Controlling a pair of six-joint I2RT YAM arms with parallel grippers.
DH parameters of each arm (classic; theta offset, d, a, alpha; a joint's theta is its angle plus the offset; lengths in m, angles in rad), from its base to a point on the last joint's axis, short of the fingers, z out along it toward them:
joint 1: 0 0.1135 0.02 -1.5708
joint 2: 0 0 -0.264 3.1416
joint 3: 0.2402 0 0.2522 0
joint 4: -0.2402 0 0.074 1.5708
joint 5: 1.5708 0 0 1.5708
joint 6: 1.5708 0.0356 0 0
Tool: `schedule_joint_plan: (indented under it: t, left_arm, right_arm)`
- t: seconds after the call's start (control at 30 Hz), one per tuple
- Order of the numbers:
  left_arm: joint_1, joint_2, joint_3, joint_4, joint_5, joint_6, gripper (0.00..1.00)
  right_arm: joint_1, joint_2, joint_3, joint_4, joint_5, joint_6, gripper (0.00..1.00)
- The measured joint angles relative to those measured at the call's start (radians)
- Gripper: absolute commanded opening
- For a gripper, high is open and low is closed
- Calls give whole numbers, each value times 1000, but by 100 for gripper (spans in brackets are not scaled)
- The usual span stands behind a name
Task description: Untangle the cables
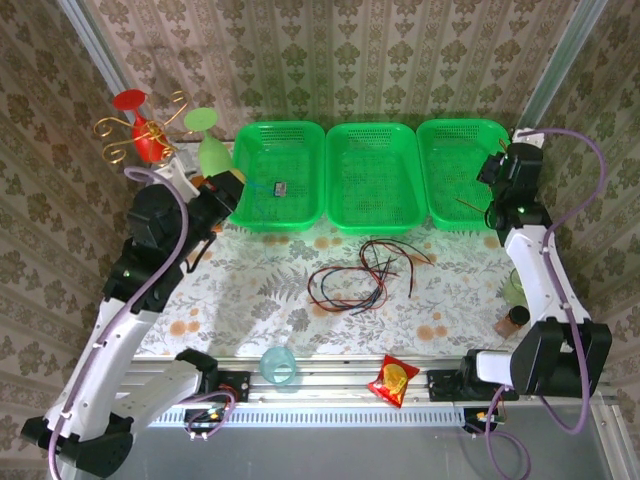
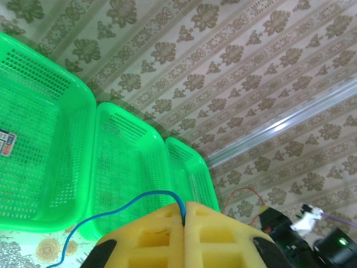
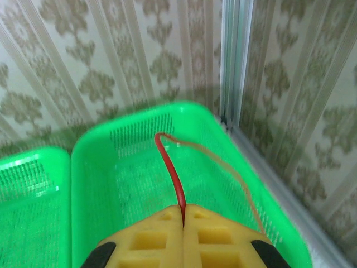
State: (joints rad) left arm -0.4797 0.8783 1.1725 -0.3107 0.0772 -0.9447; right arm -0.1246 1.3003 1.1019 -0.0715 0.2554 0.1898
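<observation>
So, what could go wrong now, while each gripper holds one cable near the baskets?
The blue cable sits at the very tip of the shut left gripper; it may slip out. The red cable in the shut right gripper loops over the right basket and may snag in its holes. The other cables lie crossed; pulling could tighten them.

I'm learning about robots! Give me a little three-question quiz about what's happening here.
1. True or false: the left tool is shut on a blue cable.
2. How many green baskets stand at the back of the table? A two, B three, C five.
3. The right tool pinches a cable. What colour is it?

Key: 1 true; 2 B; 3 red.
</observation>
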Motion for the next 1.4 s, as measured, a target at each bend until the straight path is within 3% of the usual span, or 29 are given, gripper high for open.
schedule_joint_plan:
  t: [0.53, 0.83, 1.2, 1.27, 1.33, 1.4]
  left_arm:
    - [-82, 43, 25, 25, -38, 34, 0]
    - [-104, 68, 37, 28, -48, 42, 0]
    - [-160, 115, 134, 27, -69, 101, 0]
    - [-175, 130, 160, 27, -74, 111, 0]
    - [-192, 146, 184, 26, -76, 124, 0]
    - [-210, 167, 215, 22, -79, 137, 0]
  right_arm:
    - [0, 328, 78, -104, -133, 166, 0]
    - [9, 502, 219, -174, -127, 201, 0]
    - [31, 605, 236, -258, -114, 213, 3]
    - [31, 633, 260, -278, -114, 210, 10]
    - [31, 656, 276, -288, -115, 206, 32]
    - [31, 659, 277, -308, -116, 199, 44]
